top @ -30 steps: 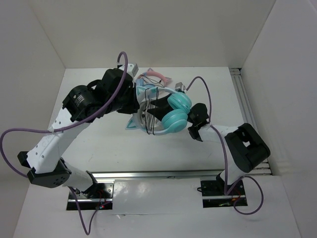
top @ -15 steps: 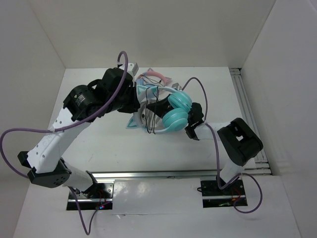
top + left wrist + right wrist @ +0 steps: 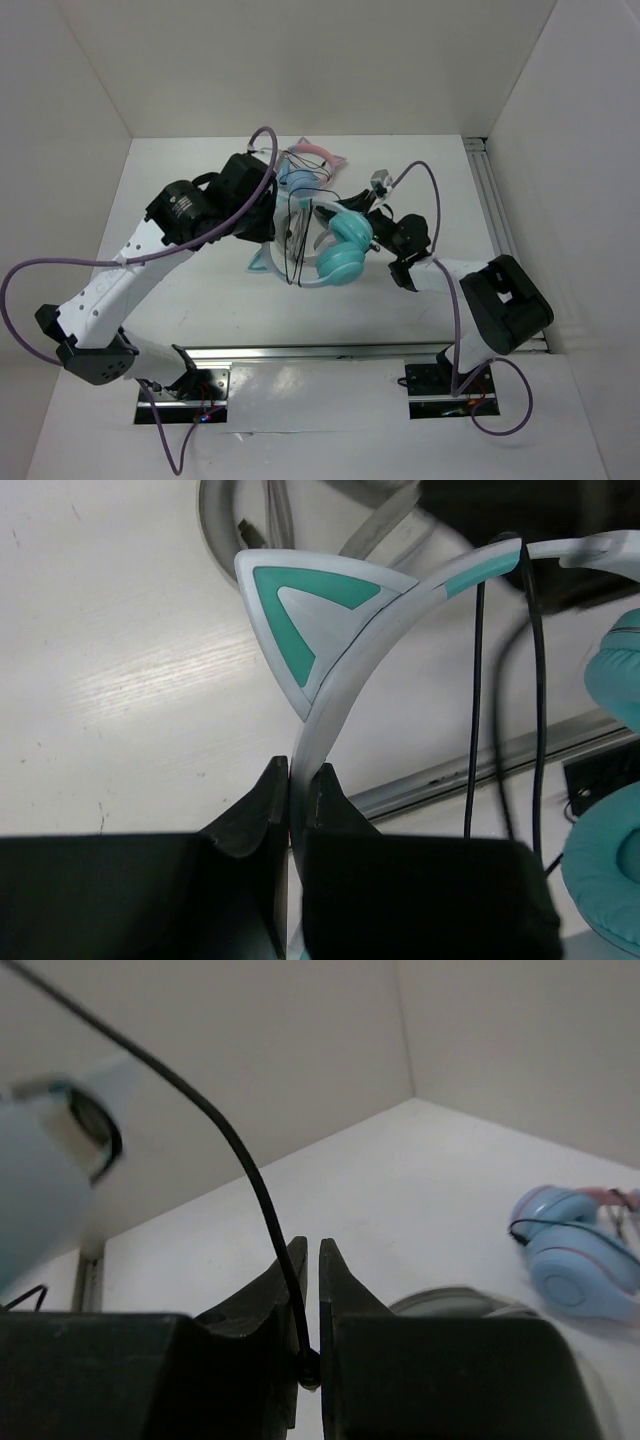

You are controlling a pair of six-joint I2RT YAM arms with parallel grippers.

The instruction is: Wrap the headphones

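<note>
1. The teal headphones point(image 3: 340, 252) sit just on the arm-base side of the blue-and-pink headphones point(image 3: 303, 168), above the white table point(image 3: 190, 290). I cannot tell whether any part of them touches the table.
2. Their long axis runs roughly across the table. The headband end points toward the left arm. The two teal ear cups point(image 3: 345, 245) point toward the right arm and lie farther from the blue-and-pink pair.
3. In the left wrist view, the white headband point(image 3: 350, 670) curves up and to the right out of the fingers. A teal cat ear point(image 3: 300, 610) sits on its outer edge.
4. The left gripper point(image 3: 297, 780) has its fingers pinched on that headband, one on each flat face of the band.
5. The thin black cable point(image 3: 255, 1185) rises from between the fingers of the right gripper point(image 3: 311, 1245), which are closed tight on it. This gripper is to the right of the blue-and-pink pair.
6. From above, several strands of cable cross the headband between the cat ear and the ear cups. Two of them hang side by side in the left wrist view.
7. Grey-white headphones point(image 3: 455, 1300) lie on the table just beside the blue-and-pink pair, only partly visible.
</note>
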